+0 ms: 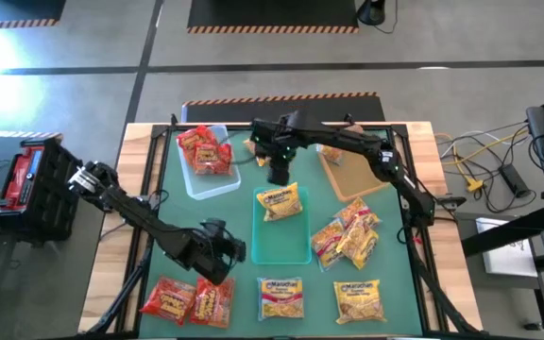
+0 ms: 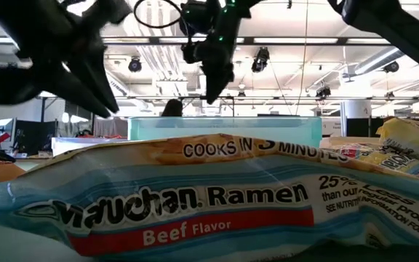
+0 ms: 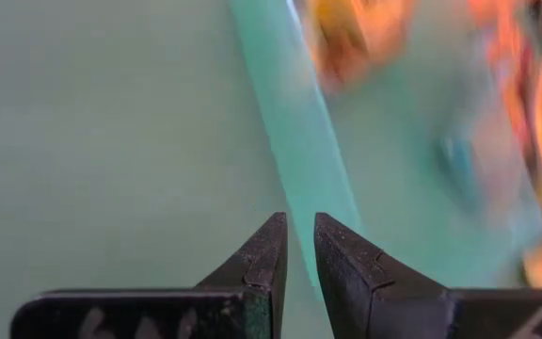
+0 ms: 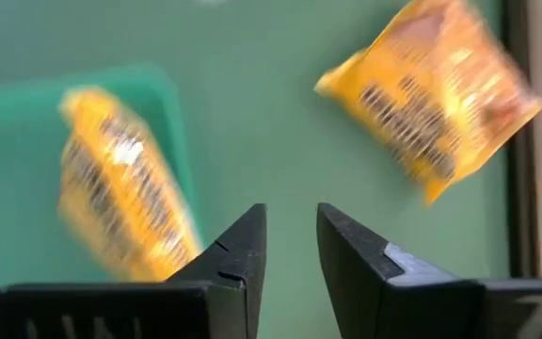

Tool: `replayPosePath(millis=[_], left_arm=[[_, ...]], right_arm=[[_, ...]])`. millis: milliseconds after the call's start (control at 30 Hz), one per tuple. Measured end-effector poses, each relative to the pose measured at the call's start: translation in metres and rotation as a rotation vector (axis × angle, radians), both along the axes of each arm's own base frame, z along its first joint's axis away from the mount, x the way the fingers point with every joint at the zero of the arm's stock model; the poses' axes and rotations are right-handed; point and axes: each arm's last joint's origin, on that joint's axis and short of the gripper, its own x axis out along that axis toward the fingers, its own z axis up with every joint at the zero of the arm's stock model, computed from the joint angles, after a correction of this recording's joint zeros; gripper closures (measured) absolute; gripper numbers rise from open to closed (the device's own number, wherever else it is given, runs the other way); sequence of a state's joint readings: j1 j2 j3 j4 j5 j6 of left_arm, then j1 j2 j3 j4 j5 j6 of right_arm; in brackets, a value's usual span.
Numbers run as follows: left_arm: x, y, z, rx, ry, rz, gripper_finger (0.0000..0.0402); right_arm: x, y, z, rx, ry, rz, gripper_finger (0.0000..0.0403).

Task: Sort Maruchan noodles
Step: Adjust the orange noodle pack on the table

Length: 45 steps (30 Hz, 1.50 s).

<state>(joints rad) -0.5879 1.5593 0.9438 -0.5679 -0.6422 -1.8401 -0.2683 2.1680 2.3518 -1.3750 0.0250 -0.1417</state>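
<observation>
Maruchan noodle packets lie across the green mat. Red ones (image 1: 206, 149) fill the clear bin. One yellow packet (image 1: 281, 203) lies flat in the teal bin (image 1: 281, 244). A mixed pile (image 1: 348, 236) sits right of that bin. Two red packets (image 1: 189, 302) and two yellow ones (image 1: 281, 297) (image 1: 360, 300) lie along the near edge. My left gripper (image 1: 223, 253) (image 3: 299, 221) hovers left of the teal bin, shut and empty. My right gripper (image 1: 280, 175) (image 4: 290, 212) hangs over the teal bin's far end, fingers nearly together and empty.
The tan bin (image 1: 352, 170) stands at the far right, with a yellow packet (image 4: 431, 94) on the mat near it. A Beef Flavor packet (image 2: 195, 204) fills the low view's foreground. Bare mat (image 1: 206, 212) lies between the clear bin and the left gripper.
</observation>
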Motion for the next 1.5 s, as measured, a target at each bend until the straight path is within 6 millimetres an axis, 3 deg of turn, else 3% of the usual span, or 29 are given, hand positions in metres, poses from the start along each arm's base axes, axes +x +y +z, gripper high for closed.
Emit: replayPosePath(millis=[100,267,500,633,833,1133,1333,1500], left_arm=[[0.003,-0.015,0.013,-0.060,0.057,-0.175,0.0361],[-0.003,-0.040,0.024,-0.071,0.059,-0.322,0.0361],[-0.029,-0.075,0.009,-0.161,0.111,-0.357,0.0361],[-0.040,-0.100,-0.001,-0.214,0.107,-0.354,0.0361],[-0.042,-0.122,-0.015,-0.247,0.141,-0.330,0.0361],[-0.030,-0.142,-0.027,-0.219,0.270,-0.370,0.0361],[-0.040,-0.132,-0.022,0.012,0.549,-0.407,0.0361],[-0.043,-0.113,-0.022,0.191,0.726,-0.455,0.0361]], right_arm=[[-0.005,0.017,0.008,0.008,0.032,0.033,0.0332],[-0.019,0.046,0.035,0.010,-0.006,0.054,0.0349],[-0.061,0.083,0.072,0.035,-0.069,0.018,0.0355],[-0.088,0.101,0.078,0.023,-0.102,-0.079,0.0355],[-0.114,0.139,0.066,0.033,-0.230,-0.201,0.0355],[-0.128,0.193,0.024,0.156,-0.327,-0.203,0.0355],[-0.134,0.210,-0.004,0.158,-0.275,-0.235,0.0355],[-0.139,0.210,-0.022,0.093,-0.266,-0.318,0.0355]])
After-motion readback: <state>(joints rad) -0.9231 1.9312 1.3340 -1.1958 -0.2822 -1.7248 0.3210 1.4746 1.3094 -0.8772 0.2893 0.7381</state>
